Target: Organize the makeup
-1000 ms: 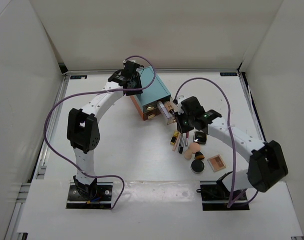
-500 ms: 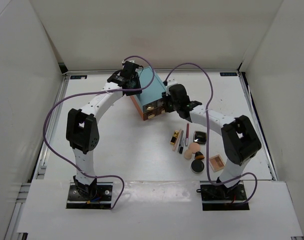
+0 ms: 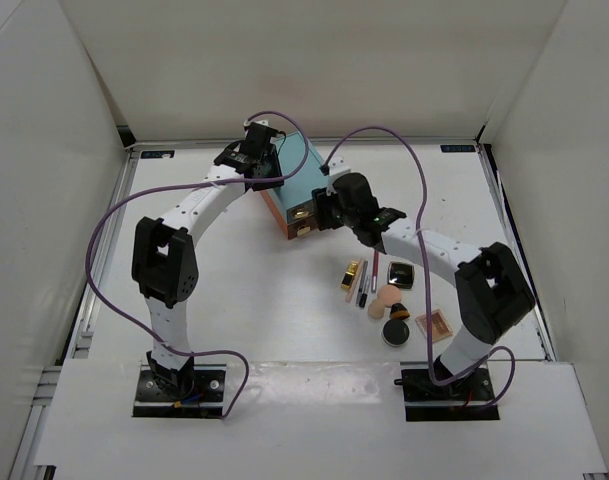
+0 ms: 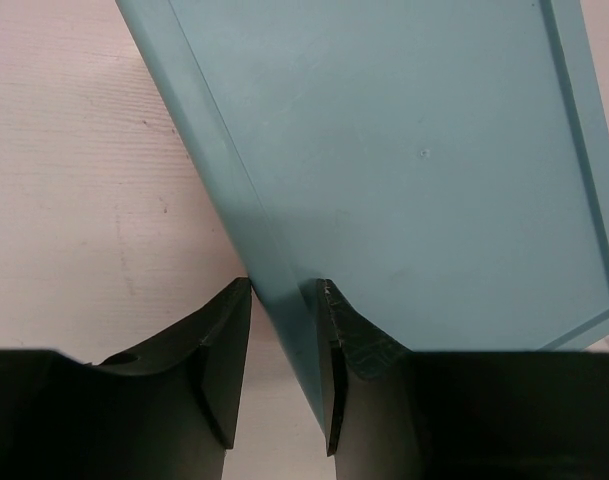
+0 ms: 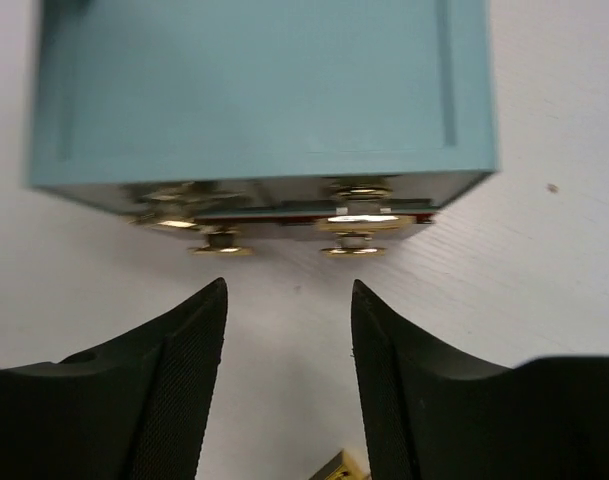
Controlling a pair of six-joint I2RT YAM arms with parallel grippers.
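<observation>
The makeup lies in a group on the table right of centre: a gold lipstick tube (image 3: 354, 273), slim black sticks (image 3: 366, 287), peach sponges (image 3: 386, 298), a round black compact (image 3: 395, 332) and a square tan-pink palette (image 3: 433, 325). The silver-lilac tube is out of view. My left gripper (image 3: 260, 157) is shut on the side wall of the teal drawer box (image 3: 302, 180), as the left wrist view (image 4: 284, 300) shows. My right gripper (image 3: 322, 211) is open and empty just in front of the box's gold handles (image 5: 354, 246), its fingertips (image 5: 209, 300) apart from them.
A small black square case (image 3: 400, 275) lies beside the sponges. The box (image 5: 264, 90) has both drawers pushed in. White walls enclose the table on three sides. Purple cables loop above both arms.
The drawer that stood pulled out a second ago is now pushed in. My right gripper has moved from the makeup side up to the box front. The left gripper has held still.
</observation>
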